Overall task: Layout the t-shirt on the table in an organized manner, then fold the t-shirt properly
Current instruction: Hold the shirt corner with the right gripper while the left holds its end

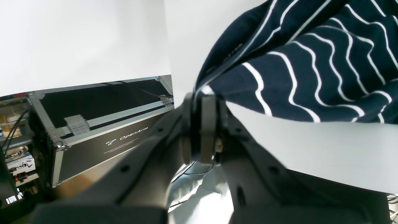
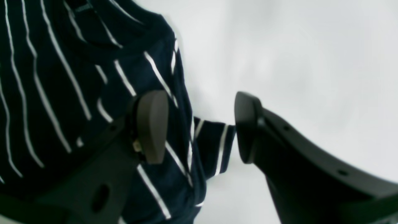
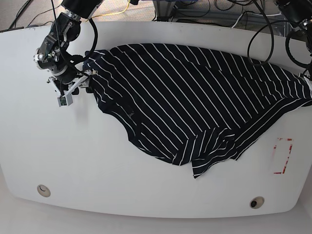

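On my base view, nearest me is bare white desk (image 3: 97,165), two round fittings (image 3: 43,190) along its front edge and a red-outlined rectangle (image 3: 282,156) beside the shirt's hem. Mid-desk, the t-shirt (image 3: 195,97) lies spread but rumpled, one lower corner folded over. My right gripper (image 2: 199,127) stands parted, straddling the shirt's edge, grasping nothing. My left gripper (image 1: 202,130) is clenched on a pinch of t-shirt at the desk's edge. Beyond it, a black OpenArm case (image 1: 102,137).

Robotics lab: OpenArm flight case (image 1: 102,137), cables (image 3: 263,34).
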